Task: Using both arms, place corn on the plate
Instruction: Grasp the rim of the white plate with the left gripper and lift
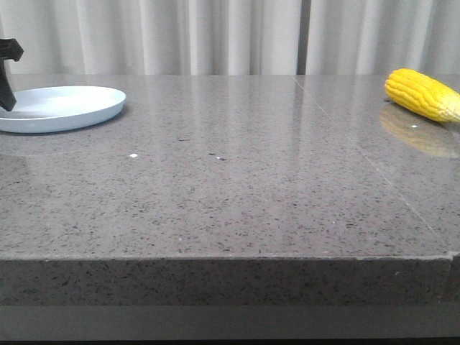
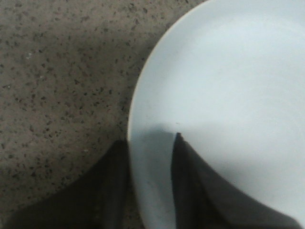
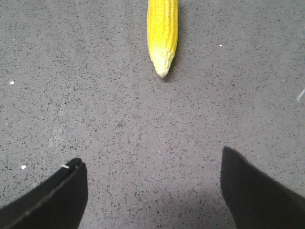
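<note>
The pale blue-white plate (image 1: 61, 108) rests at the table's far left. My left gripper (image 1: 7, 97) shows only as a black piece at the frame's edge, against the plate's left rim. In the left wrist view this gripper (image 2: 151, 139) straddles the rim of the plate (image 2: 224, 81), one finger over the plate's inside, the other outside by the table, jaws drawn close on the rim. The yellow corn (image 1: 424, 93) lies at the far right. In the right wrist view the corn (image 3: 163, 28) points its pale tip at my right gripper (image 3: 151, 156), which is open, empty and well short of it.
The grey speckled stone table (image 1: 230, 180) runs wide between plate and corn, with its front edge (image 1: 230, 257) near the camera. White curtains (image 1: 230, 36) hang behind the table. A thin seam (image 1: 359, 144) crosses the tabletop on the right.
</note>
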